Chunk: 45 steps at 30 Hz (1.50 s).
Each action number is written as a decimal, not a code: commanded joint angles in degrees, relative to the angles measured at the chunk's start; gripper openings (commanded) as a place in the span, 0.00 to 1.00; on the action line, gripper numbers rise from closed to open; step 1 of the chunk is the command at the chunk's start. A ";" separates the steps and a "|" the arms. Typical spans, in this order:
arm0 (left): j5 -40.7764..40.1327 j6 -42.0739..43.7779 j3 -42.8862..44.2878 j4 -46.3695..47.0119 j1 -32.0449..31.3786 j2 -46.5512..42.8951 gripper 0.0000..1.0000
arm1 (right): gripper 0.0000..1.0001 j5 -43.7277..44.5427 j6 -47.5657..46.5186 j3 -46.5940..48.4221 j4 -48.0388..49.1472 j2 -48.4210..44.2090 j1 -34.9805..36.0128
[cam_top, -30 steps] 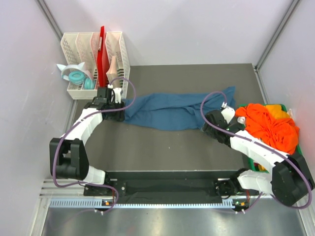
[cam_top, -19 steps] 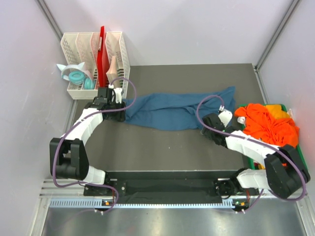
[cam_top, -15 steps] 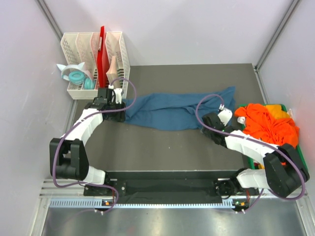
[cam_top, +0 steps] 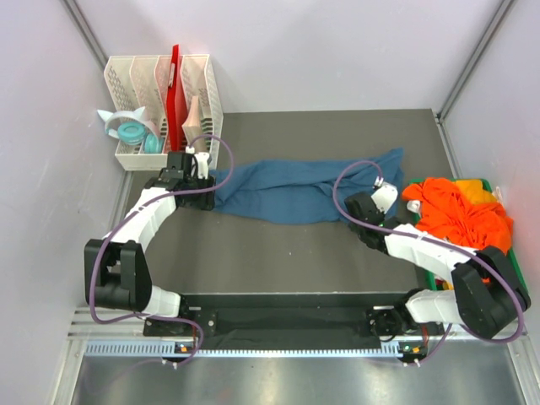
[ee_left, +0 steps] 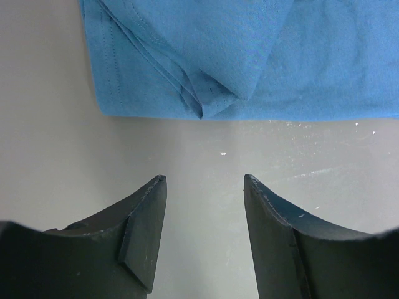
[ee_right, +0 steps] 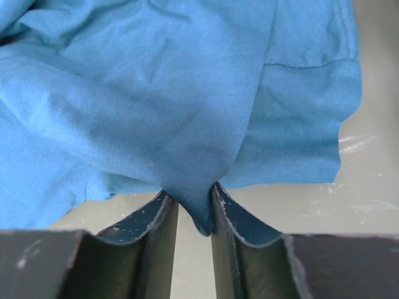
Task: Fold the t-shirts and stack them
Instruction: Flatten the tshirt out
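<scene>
A long teal-blue t-shirt [cam_top: 295,190] lies crumpled across the middle of the grey table [cam_top: 278,253]. In the top view my right gripper [cam_top: 354,205] sits at its right end. The right wrist view shows that gripper [ee_right: 190,196] shut on a pinched fold of the shirt [ee_right: 156,93]. At the shirt's left end, my left gripper [cam_top: 205,186] hovers. Its fingers [ee_left: 204,180] stand open over bare table, just short of the hemmed edge [ee_left: 187,99]. Bright orange t-shirts [cam_top: 460,215] with a bit of yellow are piled at the right.
The orange pile rests in a green bin [cam_top: 436,284] at the table's right edge. A white file rack [cam_top: 160,89] holding a red item [cam_top: 175,93] stands at the back left, with teal-and-white cat-ear headphones in its left part. Walls close in on three sides.
My right gripper has moved slightly left onto the shirt's right end and closed on a fold of it. The left arm has stayed still.
</scene>
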 commanded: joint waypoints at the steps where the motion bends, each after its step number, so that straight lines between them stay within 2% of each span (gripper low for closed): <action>1: -0.08 0.37 -0.67 2.04 -0.15 -1.80 0.57 | 0.30 4.13 -0.41 2.10 1.90 -0.31 1.52; 2: 0.01 0.37 -0.67 2.04 -0.15 -1.88 0.57 | 0.38 4.31 -0.50 2.45 1.81 0.30 1.43; 5: 0.01 0.37 -0.67 2.13 -0.15 -1.89 0.58 | 0.49 5.01 -0.85 3.77 0.85 1.62 1.87; 10: 0.01 0.37 -0.67 2.13 -0.15 -1.88 0.58 | 0.51 6.68 -0.76 4.74 0.23 1.28 2.66; 13: 0.18 0.37 -0.93 2.22 -0.15 -1.80 0.58 | 0.48 6.77 -1.11 4.91 0.41 1.45 2.66; 16: 0.01 0.37 -0.76 2.22 -0.15 -1.62 0.57 | 0.36 7.04 -1.02 4.91 0.67 1.71 2.66; 17: 0.01 0.28 -0.67 2.22 -0.15 -1.53 0.58 | 0.28 7.04 -0.94 4.83 0.76 1.63 2.75; 19: 0.01 0.28 -0.76 2.39 -0.15 -1.62 0.57 | 0.17 7.21 -0.41 4.48 0.93 1.54 2.84; 20: -0.08 0.46 -0.85 2.31 -0.15 -1.62 0.58 | 0.00 7.30 -0.24 4.30 0.93 1.19 2.92; 24: -1.31 0.54 -0.76 2.74 -0.15 -1.80 0.58 | 0.00 9.49 -0.23 4.73 -0.56 -0.30 3.98; 27: -4.65 0.37 -0.06 4.67 -0.15 -2.23 0.65 | 0.00 10.55 -1.55 6.75 -2.05 -2.15 4.77; 30: -4.48 1.07 0.56 6.34 -0.15 -2.24 0.69 | 0.00 10.90 -3.30 9.30 -3.37 -3.03 4.86; 32: -3.25 1.77 0.82 7.40 -0.15 -0.67 0.69 | 0.00 11.17 -3.92 10.71 -4.25 -3.03 4.86; 36: 0.62 1.86 1.79 6.70 -0.15 4.61 0.60 | 0.00 11.26 -4.98 13.17 -5.92 -2.77 4.86; 45: 4.05 1.16 2.05 11.44 -0.15 12.44 0.59 | 0.00 10.90 -5.77 13.79 -7.68 -2.24 4.77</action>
